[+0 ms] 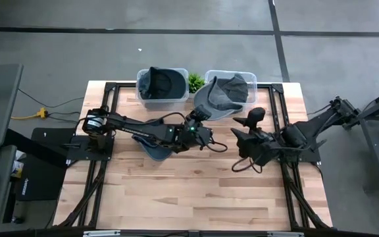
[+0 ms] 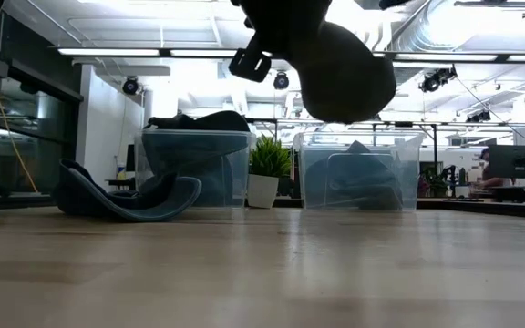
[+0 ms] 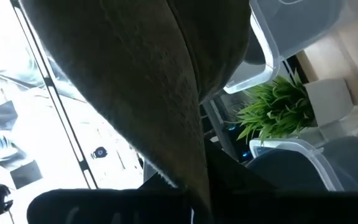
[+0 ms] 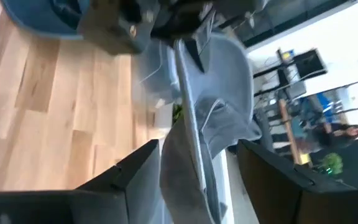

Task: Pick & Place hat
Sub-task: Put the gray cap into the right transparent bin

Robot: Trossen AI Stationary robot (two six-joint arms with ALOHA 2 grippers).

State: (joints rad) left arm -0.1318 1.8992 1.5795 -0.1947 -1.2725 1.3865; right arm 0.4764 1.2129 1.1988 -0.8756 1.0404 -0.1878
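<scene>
A grey hat (image 1: 221, 97), soft cloth w/ a stiff curved brim, hangs in the air from the left gripper, above and in front of the right-hand clear bin (image 1: 249, 78), brim spilling toward the surface centre. In the right wrist view the same hat (image 4: 213, 118) runs straight out ahead of the right gripper (image 1: 250, 122), its brim edge lying just beyond the two dark fingers — jaws appear open, not yet around it. Step in hand, by the look of it: handover phase, hat being passed from the left gripper to the right; next move calls for the right jaws to close on it and the left to let go, then carry to a drop spot.

The left gripper (image 1: 201, 118) sits just beside, cloth pressed against its camera; its jaws are shut on the hat. Under the left arm, a second, blue-grey hat (image 1: 155, 150) lies upturned on the wooden surface (image 1: 196, 191). Beyond both grippers: another bin (image 1: 141, 89) w/ a dark hat (image 1: 162, 81), small potted plant (image 1: 195, 82) between bins.
</scene>
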